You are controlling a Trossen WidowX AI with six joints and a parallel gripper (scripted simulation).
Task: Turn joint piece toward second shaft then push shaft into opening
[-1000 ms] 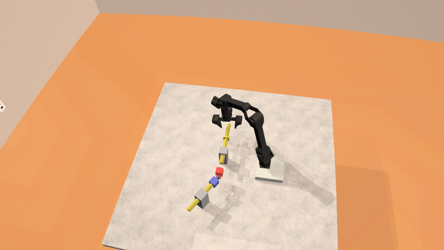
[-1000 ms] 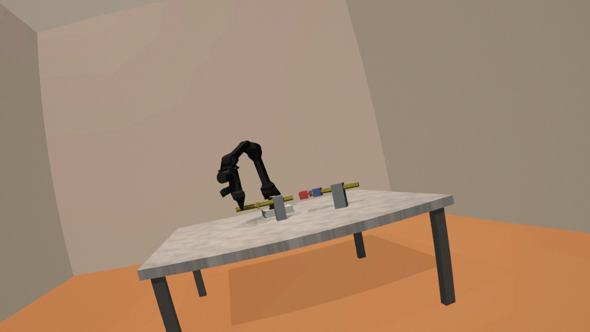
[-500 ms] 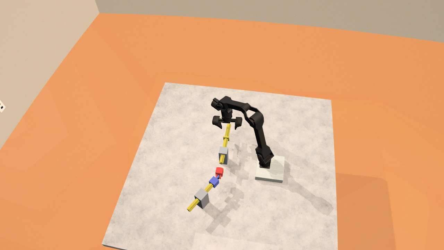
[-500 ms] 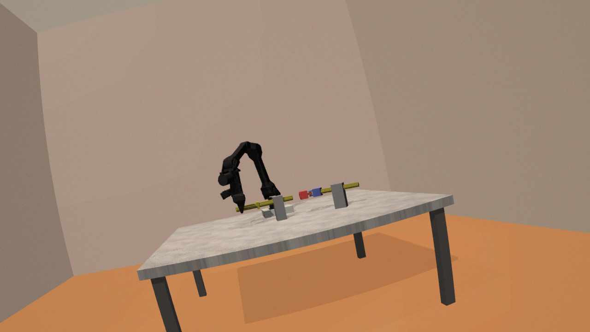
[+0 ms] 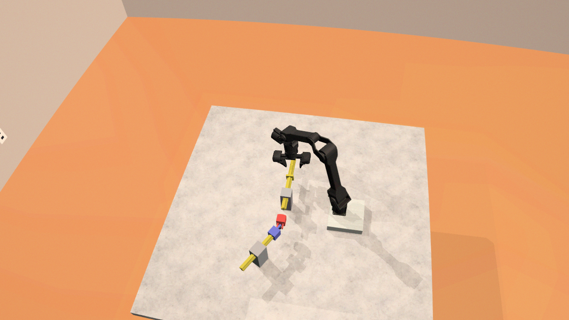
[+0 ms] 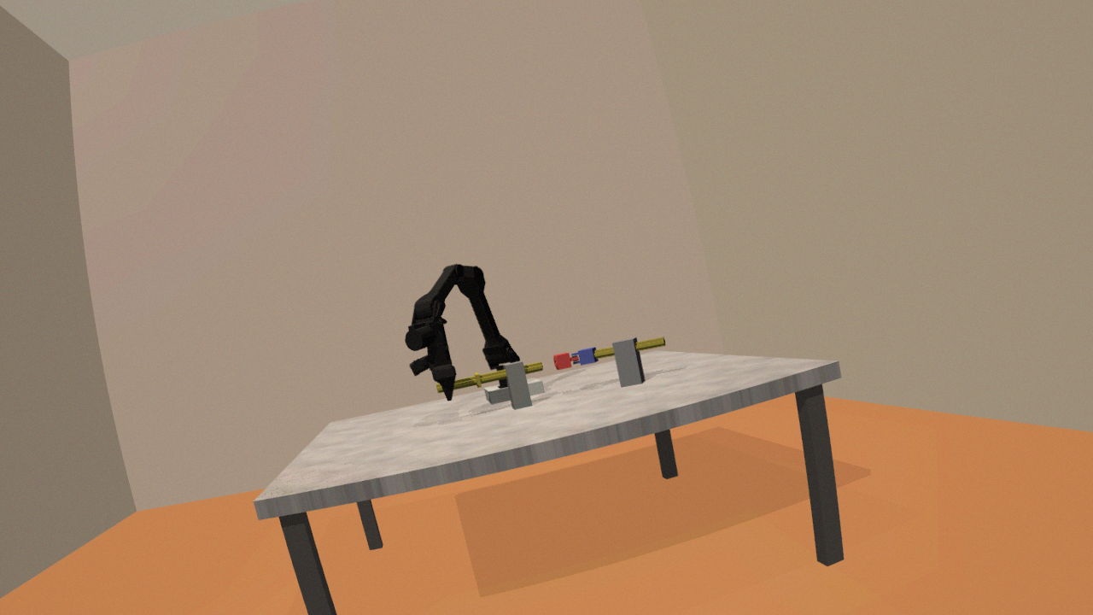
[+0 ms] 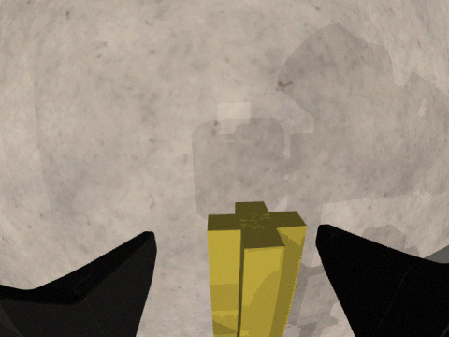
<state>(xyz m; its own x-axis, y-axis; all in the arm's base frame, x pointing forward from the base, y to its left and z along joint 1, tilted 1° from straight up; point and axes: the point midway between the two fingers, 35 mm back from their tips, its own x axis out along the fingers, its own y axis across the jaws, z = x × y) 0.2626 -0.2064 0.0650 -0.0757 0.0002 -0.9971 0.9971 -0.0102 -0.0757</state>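
My gripper [image 5: 293, 166] [image 6: 449, 395] [image 7: 238, 240] is open and empty. Its fingers stand on either side of the far end of the yellow second shaft [image 5: 288, 182] [image 6: 493, 375] [image 7: 262, 281], with a gap on both sides in the wrist view. The shaft has a collar [image 5: 289, 176] [image 6: 477, 379] and passes through its grey block [image 5: 286, 193] [image 6: 518, 386]. The red joint piece [image 5: 280, 219] [image 6: 562, 360] faces the shaft's near end across a gap, roughly in line. It is hinged to a blue part [image 5: 274, 232] [image 6: 587, 356] on the fixed first shaft [image 5: 247, 262] [image 6: 651, 343]. The inside of its opening is hidden.
The first shaft's grey block [image 5: 258, 250] [image 6: 628, 363] stands beyond the joint. The arm's pale base plate [image 5: 345, 228] [image 6: 498, 395] lies to the right of the shafts in the top view. Everything stands on a grey mottled table [image 5: 382, 159] [image 6: 382, 443].
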